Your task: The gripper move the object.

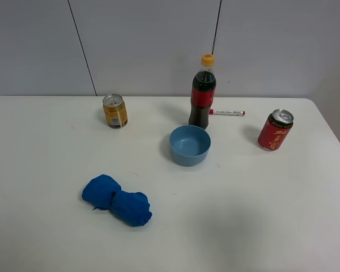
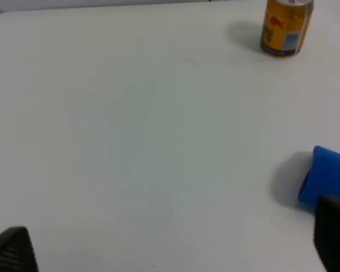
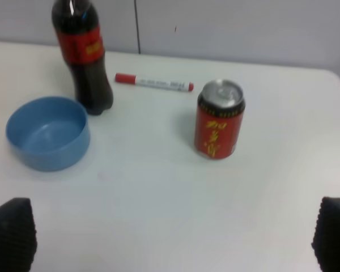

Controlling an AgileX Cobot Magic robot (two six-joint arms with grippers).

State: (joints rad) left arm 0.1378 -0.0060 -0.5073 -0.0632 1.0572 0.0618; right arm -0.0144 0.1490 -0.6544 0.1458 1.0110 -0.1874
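The cola bottle (image 1: 203, 92) stands upright at the back middle of the white table (image 1: 260, 215), with a red label and an orange cap. It also shows in the right wrist view (image 3: 83, 54), its cap cut off. Neither arm shows in the exterior high view. My right gripper (image 3: 173, 235) is open and empty, its fingertips (image 3: 11, 233) wide apart, well short of the bottle. My left gripper (image 2: 173, 243) is open and empty over bare table, far from the bottle.
A blue bowl (image 1: 190, 145) sits just in front of the bottle. A red marker (image 1: 227, 112) lies behind it. A red can (image 1: 275, 130) stands at the right, an orange-yellow can (image 1: 114, 111) at the back left. A blue cloth (image 1: 117, 199) lies front left.
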